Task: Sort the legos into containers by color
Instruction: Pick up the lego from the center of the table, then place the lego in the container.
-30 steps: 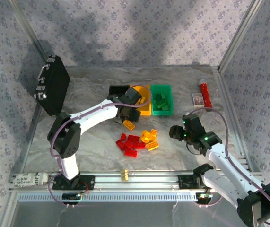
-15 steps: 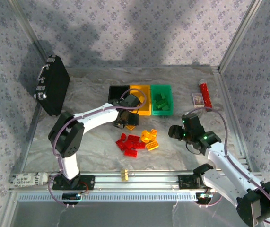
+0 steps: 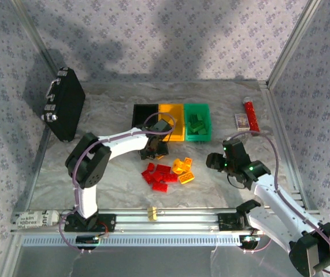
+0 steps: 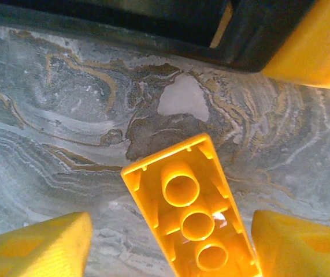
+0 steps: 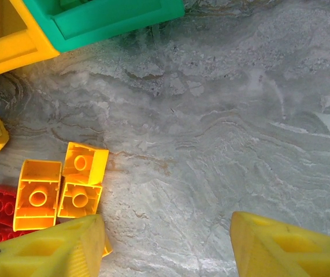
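A yellow lego (image 4: 191,213) lies underside up on the marble table, between the fingers of my left gripper (image 4: 170,251). The jaws stand open, with a wide gap on the left and a narrow one on the right. In the top view this gripper (image 3: 155,151) sits just in front of the black bin (image 3: 146,113) and the yellow bin (image 3: 171,118). The green bin (image 3: 197,122) holds green legos. Red legos (image 3: 159,174) and yellow legos (image 3: 182,168) lie in a loose pile mid-table. My right gripper (image 5: 165,248) hangs open over bare table, right of the yellow legos (image 5: 66,184).
A black latched case (image 3: 63,104) leans at the far left. A red cylinder (image 3: 250,115) and a small box (image 3: 240,120) lie at the far right. A tiny yellow block (image 3: 151,213) sits on the near rail. Metal frame posts border the table.
My left gripper has moved from the yellow bin's edge toward me and down over the lone yellow lego on the table. The right arm has not moved.
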